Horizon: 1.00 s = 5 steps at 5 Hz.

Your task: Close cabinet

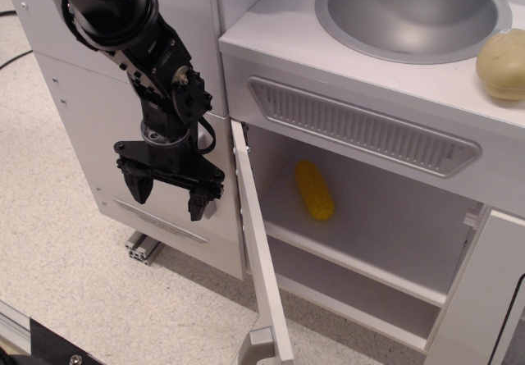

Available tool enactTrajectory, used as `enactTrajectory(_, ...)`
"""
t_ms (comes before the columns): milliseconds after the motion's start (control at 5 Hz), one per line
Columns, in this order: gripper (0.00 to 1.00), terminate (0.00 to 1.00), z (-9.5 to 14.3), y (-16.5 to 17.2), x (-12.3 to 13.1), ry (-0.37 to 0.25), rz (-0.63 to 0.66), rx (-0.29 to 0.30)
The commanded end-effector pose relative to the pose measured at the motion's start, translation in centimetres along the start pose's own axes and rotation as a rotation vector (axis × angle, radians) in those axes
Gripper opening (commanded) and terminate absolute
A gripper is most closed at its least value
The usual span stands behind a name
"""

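Cabinet door (261, 250) stood wide open, corn (315, 189) on the shelf.
Gripper (170, 194) hung empty, jaws spread, just beside the door's outer face at 9 o'clock, likely placed to push it shut.

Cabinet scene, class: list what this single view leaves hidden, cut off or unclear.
- Cabinet door: seen almost edge-on, so its front face is hidden; the handle is cut by the bottom edge.
- Hand: open and holding nothing; its distance from the door cannot be judged from this angle.
- Lower cabinet compartment: its left part is screened by the open door.
- Yellowish object beside the sink: cut by the right edge.
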<state>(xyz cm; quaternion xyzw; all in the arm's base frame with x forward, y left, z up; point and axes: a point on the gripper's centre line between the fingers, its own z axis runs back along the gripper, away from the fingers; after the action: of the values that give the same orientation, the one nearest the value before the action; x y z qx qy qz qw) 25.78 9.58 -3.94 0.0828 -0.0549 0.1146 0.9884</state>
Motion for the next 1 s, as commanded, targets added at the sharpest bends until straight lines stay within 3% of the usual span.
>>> enactTrajectory(0,1.00,0.00,0.0,0.0,0.0,0.000,0.000,0.000)
enactTrajectory(400,1.00,0.00,-1.5,0.0,-4.5,-0.010,-0.105,-0.013)
enactTrajectory(800,1.00,0.00,-1.9,-3.7,-6.8,-0.022,-0.189,-0.067)
